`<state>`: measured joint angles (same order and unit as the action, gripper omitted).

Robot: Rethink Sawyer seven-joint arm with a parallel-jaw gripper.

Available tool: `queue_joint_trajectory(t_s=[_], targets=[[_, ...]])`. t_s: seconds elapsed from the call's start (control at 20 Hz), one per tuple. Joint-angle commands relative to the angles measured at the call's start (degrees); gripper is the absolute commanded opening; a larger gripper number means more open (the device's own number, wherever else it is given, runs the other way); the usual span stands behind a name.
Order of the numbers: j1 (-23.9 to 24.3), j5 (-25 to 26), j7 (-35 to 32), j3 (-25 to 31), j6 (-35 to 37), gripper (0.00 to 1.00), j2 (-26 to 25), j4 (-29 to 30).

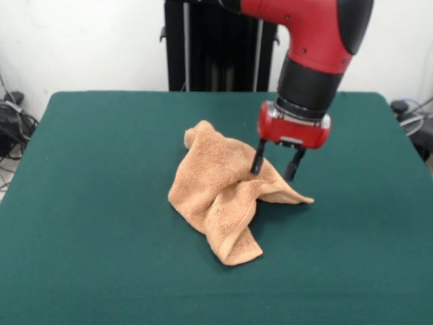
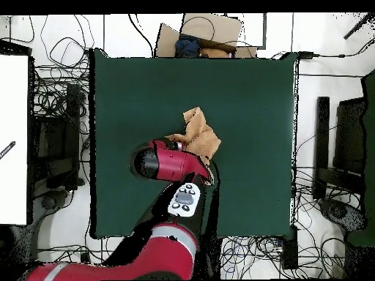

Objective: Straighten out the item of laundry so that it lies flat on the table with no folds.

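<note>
The peach-orange towel (image 1: pixel 220 189) lies crumpled on the dark green table (image 1: pixel 95 203), bunched into folds with one corner pointing right and one toward the front. My gripper (image 1: pixel 275 164) hangs over the towel's right part, fingers open, straddling the raised fold just above the right corner. In the overhead view the towel (image 2: pixel 199 134) shows partly, with the red arm (image 2: pixel 170 162) covering its lower left side; the gripper is partly visible there. The white tag is not visible.
The black pedestal (image 1: pixel 216 44) stands at the table's far edge. Cables and equipment (image 2: pixel 55 110) lie on the floor around the table, and a cardboard box (image 2: pixel 198 33) sits beyond one edge.
</note>
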<state>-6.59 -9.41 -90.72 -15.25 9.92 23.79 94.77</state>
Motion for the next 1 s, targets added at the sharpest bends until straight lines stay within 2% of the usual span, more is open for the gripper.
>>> queue_joint_trajectory(t_s=[0.05,0.5,0.85,1.0], targets=[[-2.0,-3.1,-13.8,3.6,-5.2,1.0,-5.6,-3.4],[-0.2,-3.4,-11.8,4.8,-5.5,1.0,-9.2,-8.0],[-0.6,-5.5,-11.8,4.5,-1.8,1.0,-12.2,-14.0],[-2.0,-7.2,-12.6,3.0,1.9,1.0,-13.4,-17.0]])
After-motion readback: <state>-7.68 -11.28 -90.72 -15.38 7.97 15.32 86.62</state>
